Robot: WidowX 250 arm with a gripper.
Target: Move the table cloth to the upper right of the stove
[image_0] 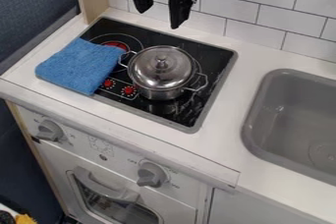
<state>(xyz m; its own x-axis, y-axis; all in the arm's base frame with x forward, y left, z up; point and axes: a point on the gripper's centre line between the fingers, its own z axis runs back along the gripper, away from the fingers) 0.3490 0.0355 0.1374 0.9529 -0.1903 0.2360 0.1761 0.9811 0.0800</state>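
Note:
The black gripper [158, 15] hangs at the top of the view, above the stove's back edge, its two fingers spread apart with nothing between them. Below and to its left lies the folded blue table cloth [80, 66], partly on the white counter and partly over the left side of the black stove top [211, 57]. The cloth lies flat, apart from the gripper.
A lidded steel pot [162, 70] stands on the middle of the stove, right of the cloth. The grey sink [289, 125] is set into the counter [226, 142] at the right. A tiled wall [263, 19] rises behind.

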